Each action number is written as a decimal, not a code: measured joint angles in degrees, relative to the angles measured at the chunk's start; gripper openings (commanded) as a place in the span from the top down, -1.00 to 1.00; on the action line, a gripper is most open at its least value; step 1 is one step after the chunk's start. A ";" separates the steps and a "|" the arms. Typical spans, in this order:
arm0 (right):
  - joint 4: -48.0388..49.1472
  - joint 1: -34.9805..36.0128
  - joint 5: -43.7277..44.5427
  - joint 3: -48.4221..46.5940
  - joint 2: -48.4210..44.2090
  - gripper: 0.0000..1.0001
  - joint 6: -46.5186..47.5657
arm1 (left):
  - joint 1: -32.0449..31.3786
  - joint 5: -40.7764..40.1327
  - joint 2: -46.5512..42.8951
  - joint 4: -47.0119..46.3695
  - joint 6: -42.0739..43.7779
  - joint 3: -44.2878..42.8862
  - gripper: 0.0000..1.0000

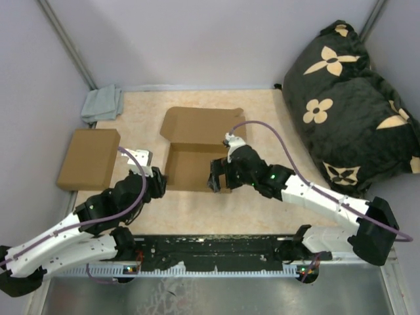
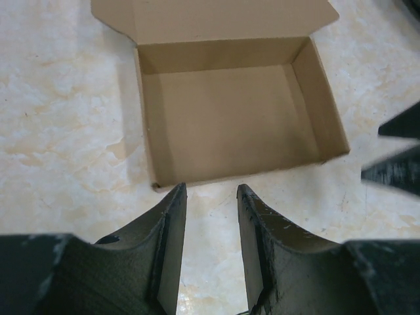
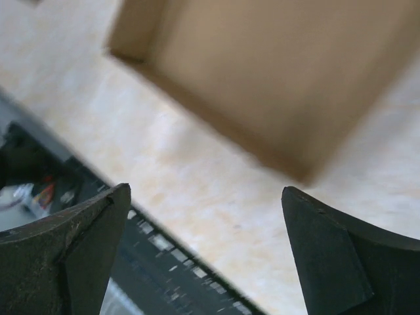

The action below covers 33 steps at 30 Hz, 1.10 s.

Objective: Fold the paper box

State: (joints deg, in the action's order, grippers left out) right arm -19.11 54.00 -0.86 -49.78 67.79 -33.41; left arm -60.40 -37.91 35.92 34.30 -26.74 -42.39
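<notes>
- At mid-table sits the paper box (image 1: 190, 164), walls up, lid flap (image 1: 200, 125) open behind.
- Left gripper (image 2: 210, 190), narrowly parted, waits by its near wall, and right gripper (image 3: 205, 193), spread wide, moves fast over it, both empty.
- Lid-closing seems next: reach the far flap.

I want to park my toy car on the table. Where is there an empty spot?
Best: the bare table between the paper box and the black pillow, under a purple cable. Also the back strip between the grey cloth and the box's lid. Crowded: the box's front corners, where the left claw hovers and right claw moves.
</notes>
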 measured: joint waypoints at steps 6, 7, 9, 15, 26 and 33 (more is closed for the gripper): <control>-1.62 -16.61 7.15 -3.28 3.21 -0.72 5.86 | 0.00 -0.07 -0.17 -0.07 -0.20 0.13 0.12; -1.62 -18.60 8.00 -4.07 4.68 -0.68 6.45 | 0.00 -0.15 -0.17 -0.09 -0.35 0.26 0.11; -1.44 -20.11 8.20 -5.79 8.39 -0.54 7.37 | 0.00 -0.24 -0.04 -0.28 -0.66 0.57 0.11; -0.24 -18.34 3.54 -6.93 16.26 -0.44 7.54 | 0.00 -0.17 1.36 -1.38 -1.81 1.81 0.11; 0.96 -12.31 2.80 -6.91 25.00 -0.04 5.92 | 0.02 -0.94 6.84 -3.41 -3.41 1.57 -0.46; 0.96 -11.93 7.32 -5.01 26.25 0.46 6.91 | 9.44 6.40 18.88 -5.57 -3.61 -8.35 -0.47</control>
State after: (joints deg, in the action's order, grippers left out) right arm -18.15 42.06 6.46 -54.78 94.04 -26.50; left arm -50.96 -31.51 54.81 28.73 -30.35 -50.74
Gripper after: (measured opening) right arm 0.335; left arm 0.740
